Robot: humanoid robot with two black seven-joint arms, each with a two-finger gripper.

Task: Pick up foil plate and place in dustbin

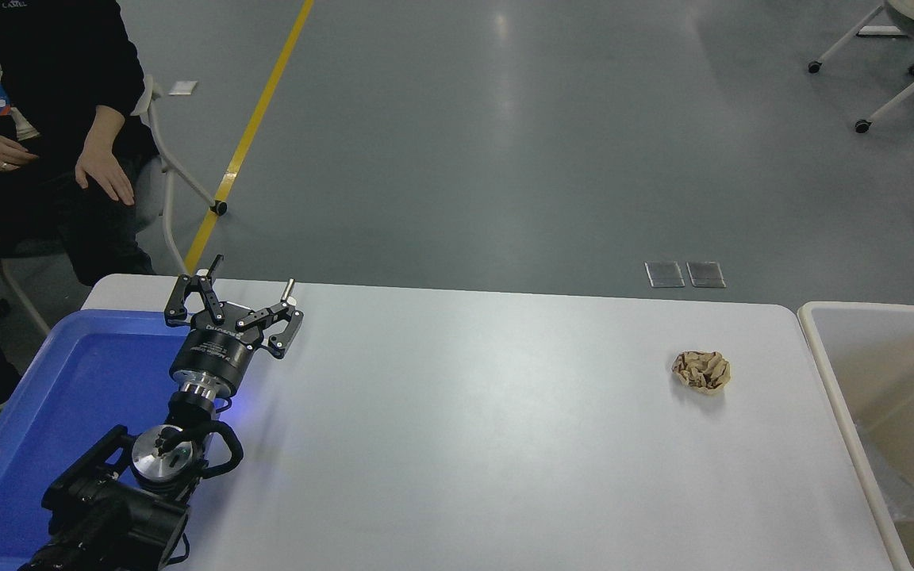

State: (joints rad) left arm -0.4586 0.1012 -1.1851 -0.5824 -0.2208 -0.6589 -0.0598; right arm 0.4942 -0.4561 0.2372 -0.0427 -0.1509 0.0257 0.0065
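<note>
The beige dustbin (885, 307) stands at the table's right end, with its mouth open and its tan inside showing. No foil plate shows on the table. A greyish, glossy, crinkled shape (897, 484) lies against the bin's inner wall, and I cannot tell what it is. My left gripper (253, 274) is open and empty. It is held above the far right corner of the blue tray, far from the bin. My right arm is out of view.
A blue plastic tray (68, 396) sits at the table's left end under my left arm. A crumpled brown paper ball (701, 371) lies on the white table (505, 444) near the bin. A person (52, 119) sits at the far left, hands off the table.
</note>
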